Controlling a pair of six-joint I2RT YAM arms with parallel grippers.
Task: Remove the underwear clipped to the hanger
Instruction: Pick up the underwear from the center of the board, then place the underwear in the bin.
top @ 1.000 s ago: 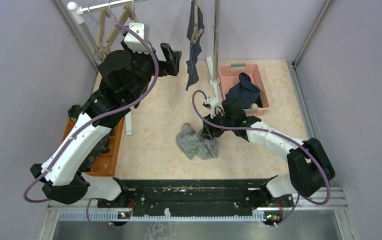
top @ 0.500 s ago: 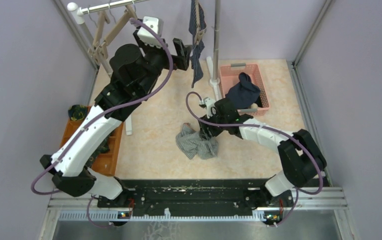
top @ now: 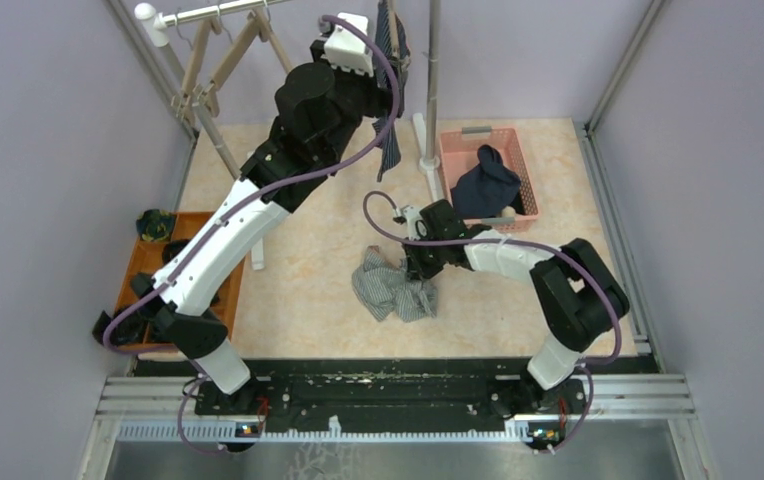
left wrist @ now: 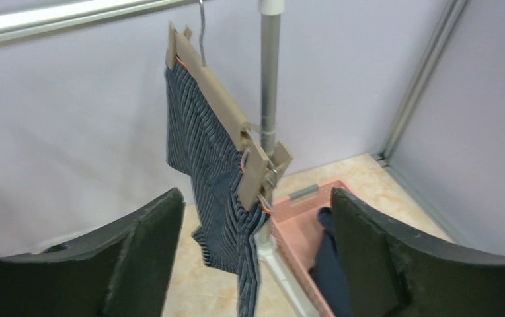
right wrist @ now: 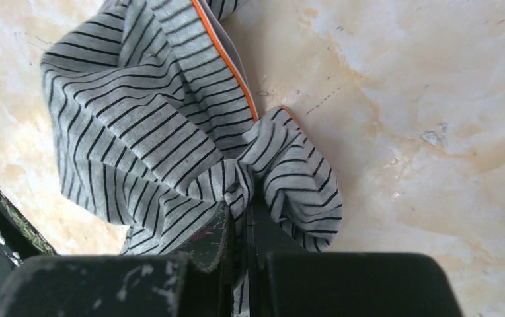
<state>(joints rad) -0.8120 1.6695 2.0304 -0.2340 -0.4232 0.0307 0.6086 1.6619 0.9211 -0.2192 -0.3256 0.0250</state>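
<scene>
Top view: left gripper (top: 383, 65) raised at pinstriped underwear (top: 389, 150), tips hidden behind own wrist; garment top cut off by frame. Right gripper (top: 420, 270) low on grey-striped underwear (top: 386, 290). Pink basket (top: 531, 190) holds navy underwear (top: 486, 185); orange tray (top: 130, 270) holds dark bundles (top: 158, 222), partly under arm.

Left wrist: fingers (left wrist: 137, 257) spread wide, empty; pinstriped underwear hangs beyond, between them, clipped to wooden hanger (left wrist: 213, 89). Basket past right finger, cut off.

Right wrist: fingers (right wrist: 207, 238) pinched shut on fold of grey-striped underwear; rest crumpled on floor beyond tips.
</scene>
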